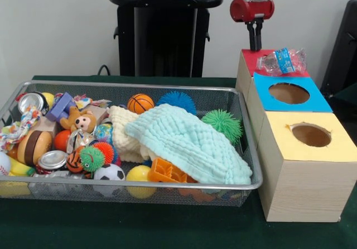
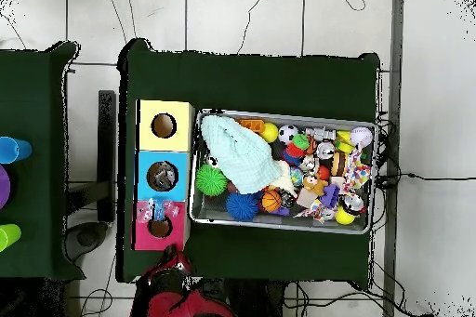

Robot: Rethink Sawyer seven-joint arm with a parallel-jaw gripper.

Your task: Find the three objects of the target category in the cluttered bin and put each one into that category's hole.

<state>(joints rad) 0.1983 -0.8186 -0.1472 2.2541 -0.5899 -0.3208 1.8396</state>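
A crushed clear plastic bottle [image 1: 281, 61] with a blue label lies on its side on the red-topped box [image 1: 252, 59], beside that box's hole. From overhead the bottle [image 2: 160, 211] covers the upper part of the red top. My gripper [image 1: 255, 43] hangs just above the left part of the red box, fingers close together and nothing between them, apart from the bottle. From above the gripper [image 2: 173, 256] sits at the red box's lower edge. The wire bin [image 1: 250, 148] holds mixed clutter, including flattened cans [image 1: 53, 159].
Blue-topped box [image 1: 321, 101] and yellow-topped box [image 1: 340, 145] stand in a row in front of the red one. In the bin lie a pale green cloth [image 1: 187, 143], a basketball [image 1: 140, 103], spiky balls [image 1: 222, 123], a soccer ball [image 1: 109, 172] and a teddy [image 1: 81, 119].
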